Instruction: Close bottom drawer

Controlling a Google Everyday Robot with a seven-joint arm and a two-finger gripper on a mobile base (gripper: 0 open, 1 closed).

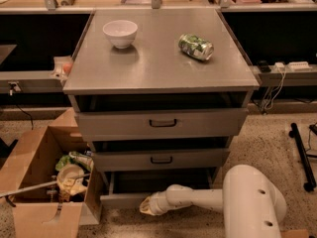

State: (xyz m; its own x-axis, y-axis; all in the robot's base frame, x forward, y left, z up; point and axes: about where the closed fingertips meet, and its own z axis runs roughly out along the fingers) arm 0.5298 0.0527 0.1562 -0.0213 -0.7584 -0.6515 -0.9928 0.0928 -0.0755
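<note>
A cardboard box (pixel 29 165) of clutter stands at 9 o'clock from the bottom drawer (pixel 119 200), which is partly out. The pincer (pixel 146 207) is at the drawer's front strip; whether it is apart or together cannot be told. A bowl (pixel 120 32) and a can (pixel 196 46) are on the grey tabletop (pixel 153 71).

Cabinet surface (pixel 158 63): bowl (pixel 120 33) at rear left, can (pixel 196 46) at rear right, lying on its side; the two are well apart

Below the surface, three drawers are stacked: top drawer (pixel 162 123), middle drawer (pixel 161 159) under it, bottom drawer (pixel 121 200) lowest, its front strip standing forward of the two fronts above

Gripper (pixel 146 207): low, near the floor, just before the bottom drawer's front strip; contact cannot be told. Arm (pixel 198 198) runs rightward from it to the robot body (pixel 252 202), which is in front of the cabinet's right half

Cardboard box (pixel 29 162): on the floor left of the cabinet, beside the two lower drawers, with loose items in it

Power strip (pixel 297 65): on a ledge right of the cabinet, behind its front edge
</note>
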